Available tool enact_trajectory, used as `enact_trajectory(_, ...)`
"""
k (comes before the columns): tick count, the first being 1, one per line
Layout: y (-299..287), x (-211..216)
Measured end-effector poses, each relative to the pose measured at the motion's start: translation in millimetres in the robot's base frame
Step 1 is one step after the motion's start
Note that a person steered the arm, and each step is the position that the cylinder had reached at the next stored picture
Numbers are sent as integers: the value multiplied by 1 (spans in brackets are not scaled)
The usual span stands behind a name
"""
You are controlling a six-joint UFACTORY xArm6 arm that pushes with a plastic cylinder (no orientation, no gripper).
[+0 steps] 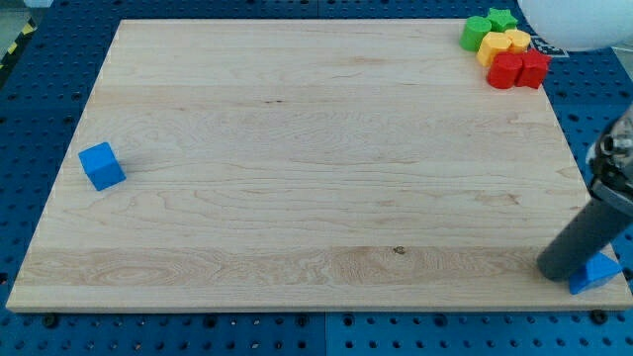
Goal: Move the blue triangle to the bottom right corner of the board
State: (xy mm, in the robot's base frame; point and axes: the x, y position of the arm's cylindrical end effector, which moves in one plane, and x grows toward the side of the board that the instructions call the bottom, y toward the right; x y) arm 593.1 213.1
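Note:
The blue triangle (598, 274) lies at the bottom right corner of the wooden board (316, 168), at its right edge, partly hidden behind the rod. My tip (554, 271) rests on the board just left of the blue triangle and touches it or nearly so. The dark rod rises from there to the view's right edge.
A blue cube (102, 165) sits near the board's left edge. At the top right corner stand a green cylinder (476, 33), a green star (501, 19), two yellow blocks (503, 44) and two red blocks (518, 69), clustered together.

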Motion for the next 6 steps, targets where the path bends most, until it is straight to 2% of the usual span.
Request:
enact_trajectory(2, -97, -4)
enact_trajectory(6, -123, -4)
